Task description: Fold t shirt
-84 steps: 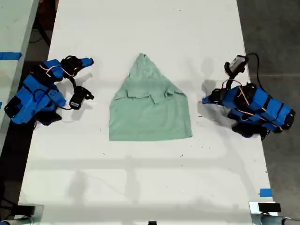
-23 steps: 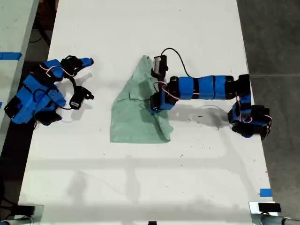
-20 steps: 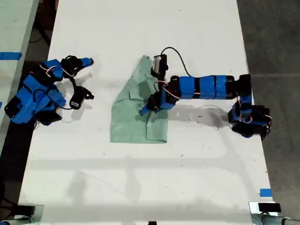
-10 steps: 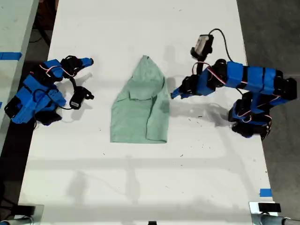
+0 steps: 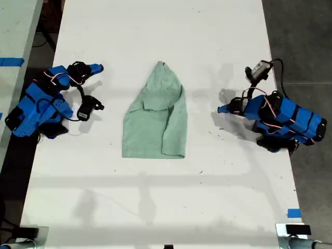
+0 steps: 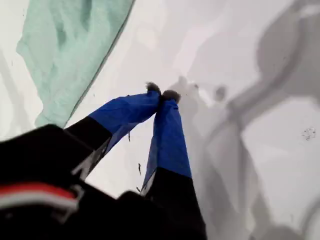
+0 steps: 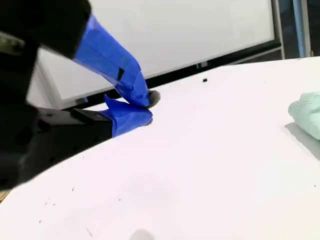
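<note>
My first wrist view cuts the t shirt (image 6: 70,55) off at the frame edge, so only one mint-green border of it shows there, lying flat on the white table (image 6: 280,165) and well apart from my first gripper (image 6: 161,93). My second wrist view catches only a small rounded corner of the shirt (image 7: 307,114) at the frame edge; the rest is out of sight. In the exterior view, both arm bases run partly past the table edges, over the dark floor (image 5: 295,31).

The t shirt (image 5: 155,120) lies near the middle of the table (image 5: 155,207) in the exterior view, flat and partly folded. Its long axis runs from the near side to the far side of the table, with the narrow pointed end toward the far side and the straight wide hem toward the near side. One side is folded over onto the body, on the exterior view's right.

My first gripper (image 5: 222,109) sits folded back at the exterior view's right, tips pressed together, holding nothing, pointing toward the shirt but clear of it. My second gripper (image 5: 98,67) rests at the exterior view's left; its blue tips (image 7: 145,107) are pressed together with nothing between them, just above the table.
</note>
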`<action>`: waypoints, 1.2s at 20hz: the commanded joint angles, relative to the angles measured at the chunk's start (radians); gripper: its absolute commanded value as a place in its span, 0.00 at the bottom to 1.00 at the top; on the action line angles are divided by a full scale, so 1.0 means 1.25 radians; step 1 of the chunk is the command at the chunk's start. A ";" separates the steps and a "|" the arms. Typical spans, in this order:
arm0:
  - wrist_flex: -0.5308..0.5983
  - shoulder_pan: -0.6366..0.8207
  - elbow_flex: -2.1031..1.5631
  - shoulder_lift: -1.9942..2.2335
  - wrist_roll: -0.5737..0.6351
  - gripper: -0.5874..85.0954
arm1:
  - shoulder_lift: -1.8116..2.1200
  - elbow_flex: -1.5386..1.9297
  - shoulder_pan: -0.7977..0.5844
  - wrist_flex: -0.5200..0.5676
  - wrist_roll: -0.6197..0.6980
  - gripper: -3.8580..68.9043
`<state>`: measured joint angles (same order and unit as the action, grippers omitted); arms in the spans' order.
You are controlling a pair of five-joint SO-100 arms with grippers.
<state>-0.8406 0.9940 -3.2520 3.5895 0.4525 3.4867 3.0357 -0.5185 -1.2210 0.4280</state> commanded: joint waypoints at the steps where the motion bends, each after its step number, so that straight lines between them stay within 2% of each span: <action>1: 0.013 -0.007 -0.031 0.007 0.001 0.01 | 0.017 0.033 -0.050 -0.039 -0.017 0.07; 6: 0.013 -0.006 -0.031 0.007 0.000 0.00 | 0.017 0.033 -0.064 -0.083 -0.065 0.07; 24: 0.013 -0.006 -0.031 0.007 -0.001 0.00 | 0.017 0.032 -0.067 -0.099 -0.083 0.07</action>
<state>-0.8406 0.9940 -3.2520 3.5895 0.4525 3.4944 3.0373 -0.5906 -1.3392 0.3329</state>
